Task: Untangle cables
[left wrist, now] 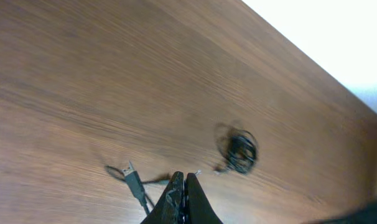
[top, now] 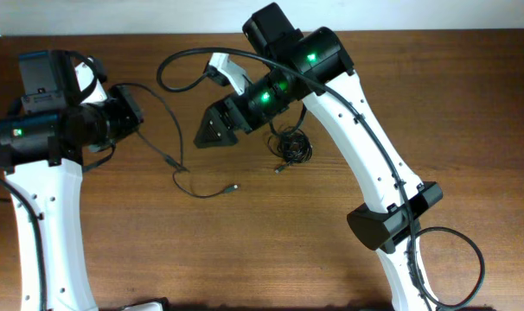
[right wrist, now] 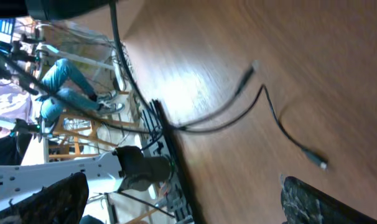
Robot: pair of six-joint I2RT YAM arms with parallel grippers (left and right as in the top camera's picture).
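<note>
1. Cord (top: 193,193): thin black lead running up to the left pincer, left of centre, clear of the knot. It has a small plug (top: 235,186) at its right end. Judged freed.
2. Tangle (top: 290,145): small dark knot of thin leads, mid-table, to the right of the cord and apart from it. Judged not yet undone, so the remaining work lies here.
3. Progress: partway, by judgement. At least one lead is out and the others are bundled together.
4. Left pincer (left wrist: 183,190): clenched, tips pressed together, at the left side of the table. A strand runs up to its tips, and a flat plug (left wrist: 132,176) lies just beside them. I cannot tell whether the strand is pinched.
5. Right pincer (top: 208,132): released, fingers (right wrist: 319,199) spread wide, grasping nothing. It hangs over the wood between cord and tangle and touches neither.
</note>
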